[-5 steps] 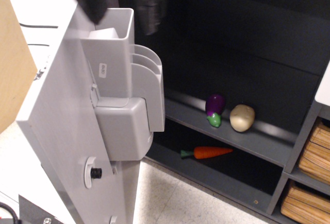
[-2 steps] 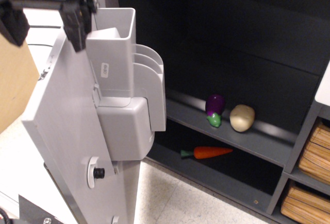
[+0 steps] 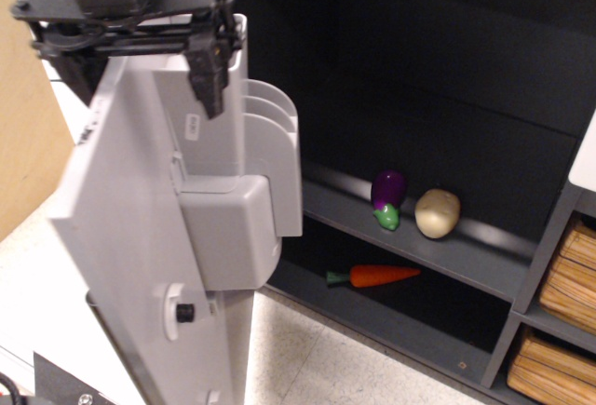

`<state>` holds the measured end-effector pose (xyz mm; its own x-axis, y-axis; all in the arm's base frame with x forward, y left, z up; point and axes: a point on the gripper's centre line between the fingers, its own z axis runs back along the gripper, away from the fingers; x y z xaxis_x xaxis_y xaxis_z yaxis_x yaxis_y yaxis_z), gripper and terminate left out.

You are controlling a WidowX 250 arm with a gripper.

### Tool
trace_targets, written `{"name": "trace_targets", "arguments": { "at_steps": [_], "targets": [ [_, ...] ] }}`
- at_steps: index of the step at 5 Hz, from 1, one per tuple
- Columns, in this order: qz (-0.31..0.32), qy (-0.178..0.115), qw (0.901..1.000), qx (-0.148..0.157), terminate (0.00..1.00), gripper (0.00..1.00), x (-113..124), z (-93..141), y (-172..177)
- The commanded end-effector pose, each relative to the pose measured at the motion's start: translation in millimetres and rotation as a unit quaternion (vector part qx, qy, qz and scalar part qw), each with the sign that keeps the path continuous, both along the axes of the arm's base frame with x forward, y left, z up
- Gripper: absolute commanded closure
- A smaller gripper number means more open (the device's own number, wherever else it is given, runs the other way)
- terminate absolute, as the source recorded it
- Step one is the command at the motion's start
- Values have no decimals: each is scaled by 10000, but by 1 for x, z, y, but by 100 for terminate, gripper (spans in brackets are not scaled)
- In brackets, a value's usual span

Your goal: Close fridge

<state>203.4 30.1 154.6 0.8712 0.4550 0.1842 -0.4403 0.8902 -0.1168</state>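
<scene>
**Charcoal fridge with its door standing open**

Dark charcoal fridge cabinet (image 3: 447,98) fills the upper right, its interior exposed. The large light-grey door (image 3: 130,237) stands open at the left, seen nearly edge-on, with moulded grey door bins (image 3: 251,191) projecting from its inner face towards the cabinet. A small black knob (image 3: 184,312) sits low on the door's inner face.

The black robot gripper (image 3: 140,28) is at the top of the door; one dark finger (image 3: 209,74) hangs over the inner face beside the uppermost bin, while the other side is lost behind the door's edge. The jaws appear to straddle the door's top, and they are open, not clenched on it.

On the cabinet's grey middle shelf (image 3: 484,256) lie a purple toy aubergine (image 3: 388,198) and, just beside it, a beige toy potato (image 3: 437,212). An orange toy carrot (image 3: 374,276) lies on the level below. Wicker baskets (image 3: 563,321) occupy a grey shelf unit (image 3: 540,265) at the far right.
</scene>
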Motion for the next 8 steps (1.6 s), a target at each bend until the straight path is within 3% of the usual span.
{"name": "trace_targets", "arguments": {
  "at_steps": [1, 2, 3, 5, 6, 7, 8],
  "targets": [
    [176, -283, 9991, -247, 0, 0, 51, 22, -34],
    [282, -480, 9980, -315, 0, 0, 72, 35, -51],
    [185, -567, 9972, -446, 0, 0, 72, 48, -54],
    [-583, -658, 9960, -180, 0, 0, 26, 44, -36],
    [-757, -619, 9941, 464, 0, 0, 26, 0, -26],
    [-854, -446, 9927, 724, 0, 0, 43, -35, -26],
    [-1168, -528, 9890, 736, 0, 0, 66, -48, -35]
  ]
}}
